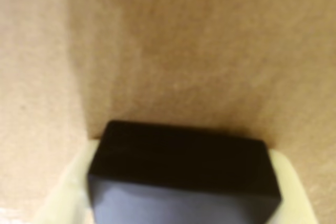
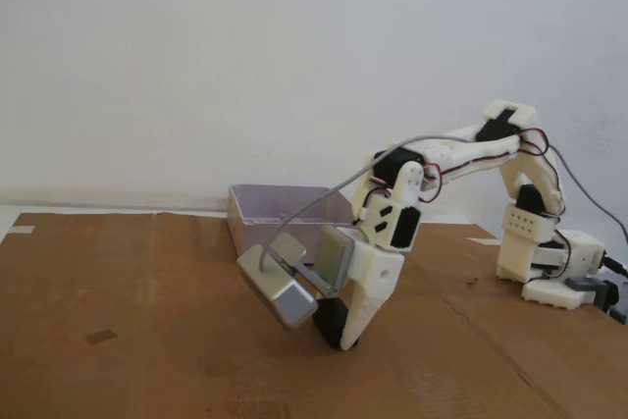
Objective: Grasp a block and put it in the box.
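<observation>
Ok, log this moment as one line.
phase: grasp | gripper: shut on block, low at cardboard | box: behind arm, no block visible inside

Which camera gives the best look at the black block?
The wrist view: the block fills the lower frame between pale fingers. In the fixed view only a dark sliver shows beneath the arm.

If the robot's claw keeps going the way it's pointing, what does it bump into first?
Probably the cardboard table. The gripper points downward, with the black block between its fingers. In the fixed view the block already looks nearly on the cardboard, though exact height is unclear.
</observation>
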